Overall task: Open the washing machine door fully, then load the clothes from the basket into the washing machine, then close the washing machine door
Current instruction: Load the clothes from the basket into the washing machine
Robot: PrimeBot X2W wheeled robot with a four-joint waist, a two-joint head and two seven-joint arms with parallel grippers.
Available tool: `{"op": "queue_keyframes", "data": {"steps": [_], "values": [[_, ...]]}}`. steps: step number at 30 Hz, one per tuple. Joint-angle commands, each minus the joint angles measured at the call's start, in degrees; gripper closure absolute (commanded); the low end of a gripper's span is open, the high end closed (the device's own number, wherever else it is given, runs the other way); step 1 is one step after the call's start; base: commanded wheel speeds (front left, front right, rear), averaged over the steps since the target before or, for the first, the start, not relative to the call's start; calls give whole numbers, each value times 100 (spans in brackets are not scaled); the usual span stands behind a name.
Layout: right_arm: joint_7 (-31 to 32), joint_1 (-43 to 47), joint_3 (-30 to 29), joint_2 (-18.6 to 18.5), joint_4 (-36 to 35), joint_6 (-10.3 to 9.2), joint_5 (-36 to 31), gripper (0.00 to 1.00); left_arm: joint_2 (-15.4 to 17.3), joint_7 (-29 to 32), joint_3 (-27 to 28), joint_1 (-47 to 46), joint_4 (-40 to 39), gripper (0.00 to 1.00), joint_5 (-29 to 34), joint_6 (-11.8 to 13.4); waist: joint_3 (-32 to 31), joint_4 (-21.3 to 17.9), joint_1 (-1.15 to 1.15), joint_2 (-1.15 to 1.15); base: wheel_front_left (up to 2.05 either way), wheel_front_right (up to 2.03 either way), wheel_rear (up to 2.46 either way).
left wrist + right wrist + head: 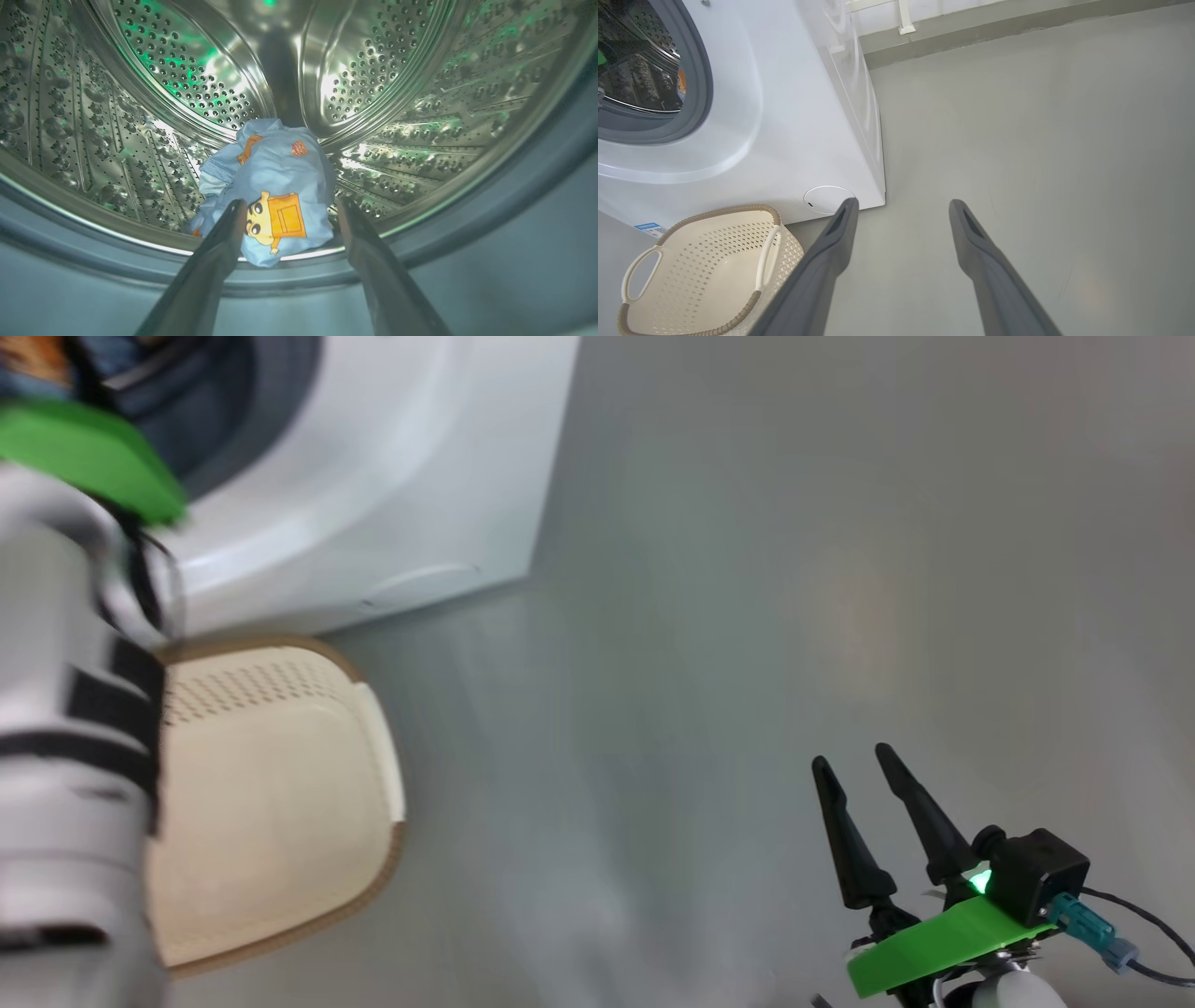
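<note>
Clothes (275, 186), light blue with orange prints, lying bunched low in the steel drum (187, 70) of the washing machine (794, 116), just inside its front lip. Left gripper (292, 201) open, fingers spread either side of the bundle. Basket (719, 212) standing on the floor (1017, 140) just before the machine's front; right gripper (902, 201) open over bare floor, well apart.

The pale grey floor (1017, 116) spreads out before me. The white washing machine (794, 116) stands on it, and the basket (710, 266) sits on the floor just beside the machine's lower front.
</note>
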Motion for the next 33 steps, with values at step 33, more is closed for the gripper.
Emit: {"op": "queue_keyframes", "data": {"steps": [33], "values": [[-27, 960, -425, -352, -264, 57, -458, 0, -505, -37, -420, 5954, -4269, 0, -506, -262, -2262, 1414, 0, 0, 0, 0, 0]]}}
